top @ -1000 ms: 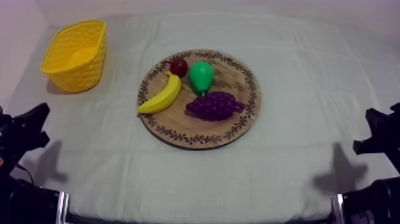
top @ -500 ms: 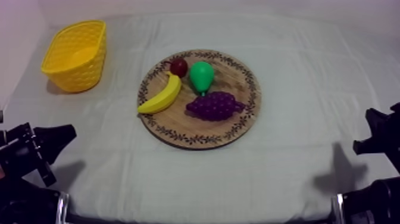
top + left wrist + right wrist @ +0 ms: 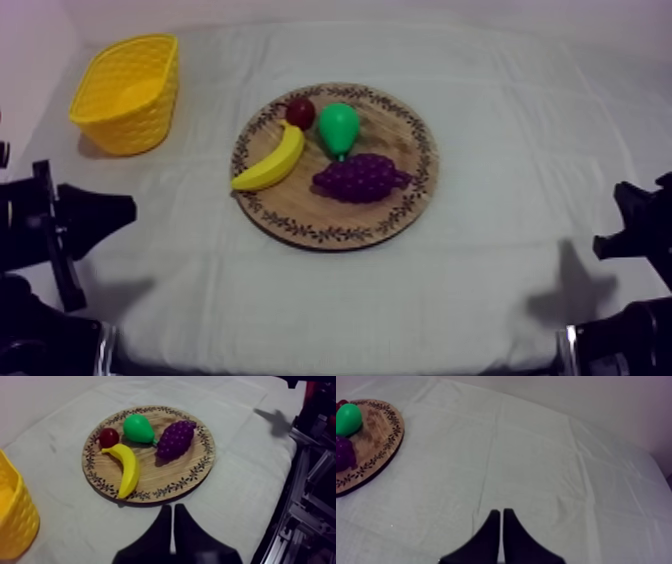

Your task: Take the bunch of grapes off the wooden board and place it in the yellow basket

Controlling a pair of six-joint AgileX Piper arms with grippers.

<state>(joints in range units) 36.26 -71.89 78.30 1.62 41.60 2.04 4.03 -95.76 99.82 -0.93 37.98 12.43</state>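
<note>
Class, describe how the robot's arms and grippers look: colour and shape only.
Both grippers are plain black, with no markings visible. The left gripper has two flat fingers that broaden from narrow tips to a wider base; the right gripper looks the same. From above, the left arm and right arm are dark, angular shapes.

Left arm, change over the last second. Note that your left gripper (image 3: 124,211) has left its resting place low at the table's left edge, where its tip slanted up toward the yellow basket (image 3: 125,92). Half a second ago it had swung to point across the cloth (image 3: 300,290). It now slants downward, a little higher and farther in over the cloth, its tip turned toward the wooden board (image 3: 400,215) but well apart from it.
</note>
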